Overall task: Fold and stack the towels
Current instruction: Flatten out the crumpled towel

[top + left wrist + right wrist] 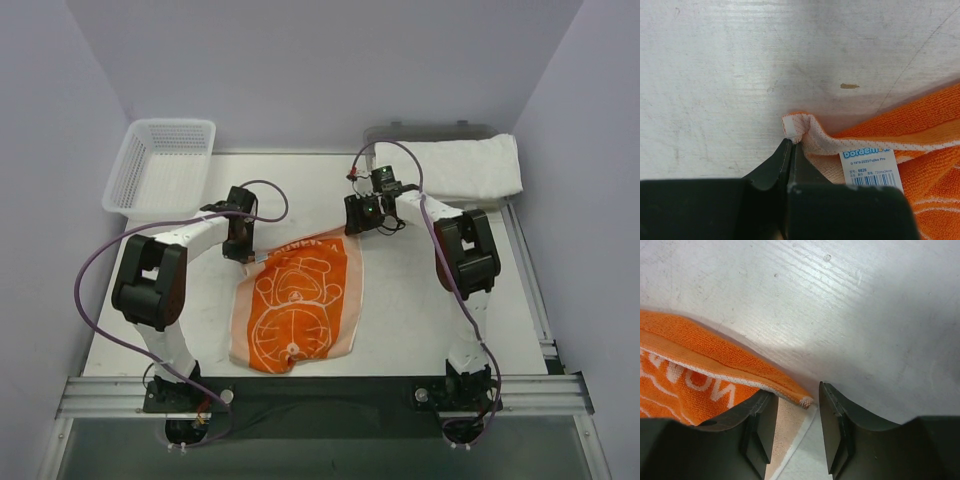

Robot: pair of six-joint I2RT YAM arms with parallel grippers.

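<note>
Beyond orange towel (pixel 300 310), mesh basket (pixel 160 165), white towels (pixel 468 168)

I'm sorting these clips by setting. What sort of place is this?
Likely a robotics lab test cell, not a home: plain walls enclose a white table, and the left arm and right arm are bolted to a metal rail.

The orange towel (pixel 300 305) is fuzzy terry cloth with a smooth printed label (pixel 871 167); the tabletop (pixel 740 75) looks matt, scratched, whitish.
</note>
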